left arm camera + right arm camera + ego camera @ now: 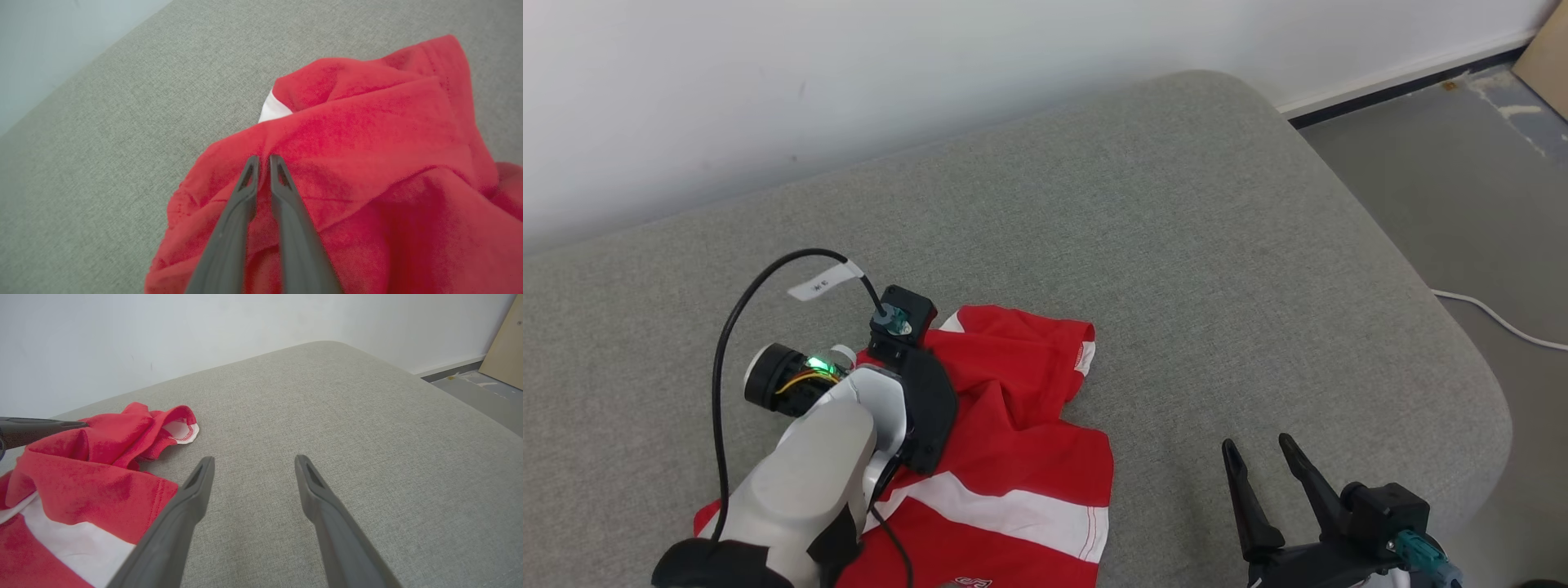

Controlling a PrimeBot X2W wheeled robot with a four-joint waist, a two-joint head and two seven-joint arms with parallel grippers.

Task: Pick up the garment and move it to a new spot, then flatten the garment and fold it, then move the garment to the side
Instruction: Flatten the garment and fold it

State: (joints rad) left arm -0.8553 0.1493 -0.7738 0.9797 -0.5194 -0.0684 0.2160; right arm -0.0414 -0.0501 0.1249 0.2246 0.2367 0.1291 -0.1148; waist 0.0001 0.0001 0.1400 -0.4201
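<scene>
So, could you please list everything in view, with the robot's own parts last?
wall: one, white, at the back
cushion: one, grey, in front of the wall
garment: one, red with a white stripe, crumpled on the cushion's near left
floor: one, grey, right of the cushion
cable: one, white, on the floor
board: one, tan, top right corner
left claw: one, dark, shut on a garment fold
right claw: one, dark, open, over bare cushion beside the garment
</scene>
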